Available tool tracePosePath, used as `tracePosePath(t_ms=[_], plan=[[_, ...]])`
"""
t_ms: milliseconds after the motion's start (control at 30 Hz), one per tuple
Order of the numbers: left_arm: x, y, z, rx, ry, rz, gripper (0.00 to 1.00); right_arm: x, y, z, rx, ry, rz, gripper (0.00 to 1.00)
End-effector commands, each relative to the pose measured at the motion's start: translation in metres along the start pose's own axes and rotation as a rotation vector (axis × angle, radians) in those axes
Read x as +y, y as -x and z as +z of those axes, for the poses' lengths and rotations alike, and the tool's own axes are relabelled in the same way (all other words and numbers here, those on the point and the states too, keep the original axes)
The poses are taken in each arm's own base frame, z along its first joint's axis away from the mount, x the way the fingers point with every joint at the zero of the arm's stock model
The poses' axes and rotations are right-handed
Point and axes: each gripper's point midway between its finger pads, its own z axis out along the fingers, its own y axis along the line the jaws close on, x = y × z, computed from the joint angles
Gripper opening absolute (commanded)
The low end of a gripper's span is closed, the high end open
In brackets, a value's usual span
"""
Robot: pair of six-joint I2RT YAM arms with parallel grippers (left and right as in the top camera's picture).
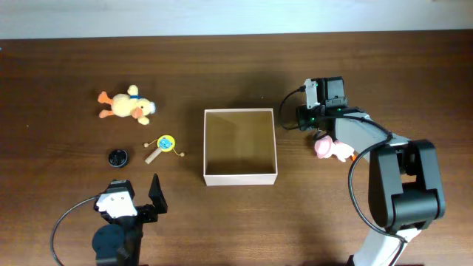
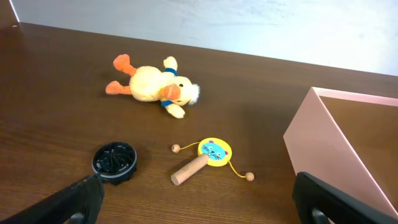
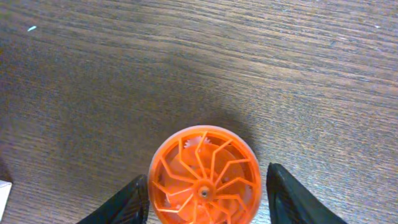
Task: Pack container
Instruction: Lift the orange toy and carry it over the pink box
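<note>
The container (image 1: 240,178) is a square shallow box with white walls and a tan inside; it stands mid-table and is empty. Its wall shows in the left wrist view (image 2: 323,149). My right gripper (image 1: 307,118) is to the right of the container. In the right wrist view it (image 3: 204,202) is open, with a finger on each side of an orange spoked wheel (image 3: 204,177) lying flat on the table. My left gripper (image 1: 137,203) is open and empty at the front left (image 2: 205,208).
A yellow plush duck (image 1: 127,106) (image 2: 152,85), a small yellow rattle drum with a wooden handle (image 1: 164,145) (image 2: 208,158) and a black wheel (image 1: 117,157) (image 2: 114,162) lie left of the container. A pink plush toy (image 1: 329,149) lies under the right arm.
</note>
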Motion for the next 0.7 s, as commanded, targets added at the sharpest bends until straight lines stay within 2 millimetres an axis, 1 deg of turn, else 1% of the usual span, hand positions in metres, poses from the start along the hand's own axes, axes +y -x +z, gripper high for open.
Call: tracePosePath(t_ms=[0, 133, 333, 433, 533, 633, 667], plan=[[-0.001, -0.001, 0.000, 0.000, -0.007, 0.014, 0.99, 0.002, 0.008, 0.001, -0.012, 0.004, -0.005, 0.50], [-0.001, -0.001, 0.000, 0.000, -0.007, 0.014, 0.99, 0.001, 0.023, -0.005, -0.027, 0.003, -0.006, 0.49], [-0.001, -0.001, 0.000, 0.000, -0.007, 0.014, 0.99, 0.000, 0.061, -0.024, -0.064, -0.005, -0.013, 0.47], [-0.001, -0.001, 0.000, 0.000, -0.007, 0.014, 0.99, -0.002, 0.074, -0.031, -0.082, -0.013, -0.019, 0.47], [-0.001, -0.001, 0.000, 0.000, -0.007, 0.014, 0.99, -0.002, 0.076, -0.032, -0.085, -0.014, -0.021, 0.49], [-0.001, -0.001, 0.000, 0.000, -0.007, 0.014, 0.99, -0.002, 0.070, -0.029, -0.062, -0.012, -0.020, 0.50], [-0.001, -0.001, 0.000, 0.000, -0.007, 0.014, 0.99, -0.001, 0.068, -0.027, -0.055, -0.011, -0.020, 0.52]])
